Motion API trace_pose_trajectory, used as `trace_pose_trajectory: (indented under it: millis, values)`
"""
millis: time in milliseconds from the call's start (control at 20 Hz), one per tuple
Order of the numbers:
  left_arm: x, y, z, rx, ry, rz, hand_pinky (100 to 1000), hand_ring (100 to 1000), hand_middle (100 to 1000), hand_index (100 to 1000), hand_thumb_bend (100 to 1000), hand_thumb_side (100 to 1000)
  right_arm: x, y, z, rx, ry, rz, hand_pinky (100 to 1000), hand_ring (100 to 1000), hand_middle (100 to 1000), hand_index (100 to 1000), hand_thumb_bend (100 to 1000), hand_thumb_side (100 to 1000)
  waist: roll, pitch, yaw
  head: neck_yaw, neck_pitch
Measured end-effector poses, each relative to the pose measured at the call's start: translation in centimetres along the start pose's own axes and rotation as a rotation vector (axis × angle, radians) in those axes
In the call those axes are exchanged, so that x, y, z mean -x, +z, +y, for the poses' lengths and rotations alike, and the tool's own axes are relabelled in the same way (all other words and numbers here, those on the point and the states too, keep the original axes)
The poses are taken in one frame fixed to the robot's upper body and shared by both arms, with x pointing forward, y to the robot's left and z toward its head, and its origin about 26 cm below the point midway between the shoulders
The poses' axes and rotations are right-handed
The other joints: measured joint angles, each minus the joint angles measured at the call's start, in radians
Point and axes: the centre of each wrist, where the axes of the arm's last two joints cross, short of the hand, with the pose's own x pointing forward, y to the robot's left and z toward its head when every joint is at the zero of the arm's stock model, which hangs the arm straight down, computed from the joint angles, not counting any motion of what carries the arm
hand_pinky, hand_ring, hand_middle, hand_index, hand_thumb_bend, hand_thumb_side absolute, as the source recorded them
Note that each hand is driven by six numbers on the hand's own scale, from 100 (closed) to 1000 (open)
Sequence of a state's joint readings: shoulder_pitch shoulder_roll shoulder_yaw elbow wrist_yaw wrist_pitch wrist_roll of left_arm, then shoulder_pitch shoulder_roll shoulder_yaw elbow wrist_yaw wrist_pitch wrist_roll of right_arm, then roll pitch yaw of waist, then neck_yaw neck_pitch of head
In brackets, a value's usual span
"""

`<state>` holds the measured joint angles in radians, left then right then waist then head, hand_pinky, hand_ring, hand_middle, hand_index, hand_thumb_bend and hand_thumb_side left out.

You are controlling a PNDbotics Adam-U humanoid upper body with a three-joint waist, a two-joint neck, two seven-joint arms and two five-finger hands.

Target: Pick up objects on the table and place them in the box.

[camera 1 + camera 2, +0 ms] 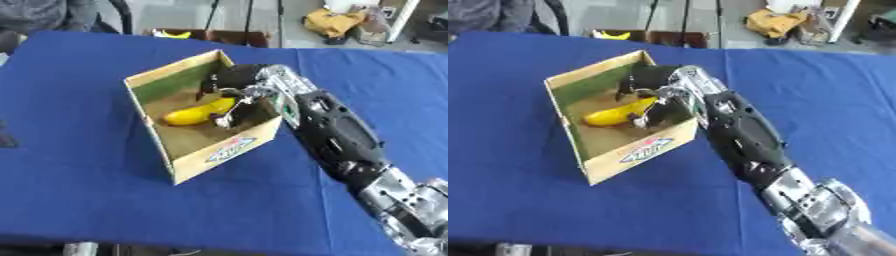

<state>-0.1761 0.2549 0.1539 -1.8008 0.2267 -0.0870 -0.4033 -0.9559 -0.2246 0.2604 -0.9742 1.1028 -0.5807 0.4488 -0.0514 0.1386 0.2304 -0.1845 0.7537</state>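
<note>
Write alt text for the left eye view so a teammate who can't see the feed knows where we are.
The robot's right hand reaches down into an open cardboard box on a blue table, its fingers curled at a yellow banana lying on the box floor. Whether the fingers are closed round the banana cannot be told. The left hand is not in view.

blue-covered table (79, 175), grey floor (293, 30) beyond, yellow bundle (332, 21) by clutter.

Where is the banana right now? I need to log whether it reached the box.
The banana lies inside the cardboard box left of centre on the blue table, with the right hand over its right end.
</note>
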Motion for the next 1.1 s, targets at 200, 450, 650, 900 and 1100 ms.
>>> trace_pose_trajectory:
  millis: [200, 450, 650, 900, 1100]
  values:
    - [0.0, 0.1, 0.1, -0.006, -0.005, 0.003, 528, 450, 525, 649, 226, 1000, 0.4, 1.8, -2.5, 0.083, 0.019, -0.008, 726, 793, 817, 891, 100, 309, -0.006, -0.002, -0.023, 0.012, -0.003]
    - [0.0, 0.5, 0.4, -0.025, -0.014, 0.017, 528, 449, 524, 649, 225, 1000, 1.4, 5.6, -3.7, 0.168, -0.007, 0.007, 704, 768, 798, 889, 100, 239, -0.016, -0.009, -0.065, 0.044, -0.008]
    - [0.1, 0.9, 0.7, -0.041, -0.030, 0.030, 528, 449, 524, 649, 224, 1000, 1.9, 9.6, -2.7, 0.222, -0.083, 0.046, 698, 762, 795, 888, 100, 224, -0.015, -0.009, -0.103, 0.064, -0.008]
    - [0.2, 1.1, 0.8, -0.048, -0.038, 0.039, 528, 448, 524, 649, 222, 1000, 1.8, 13.3, -1.5, 0.247, -0.145, 0.107, 695, 759, 792, 889, 100, 220, -0.005, -0.009, -0.142, 0.077, -0.008]
    - [0.3, 1.4, 0.8, -0.056, -0.042, 0.046, 527, 448, 523, 648, 222, 1000, 1.8, 15.2, 0.0, 0.240, -0.183, 0.159, 692, 756, 789, 889, 100, 222, 0.000, -0.009, -0.156, 0.081, -0.008]
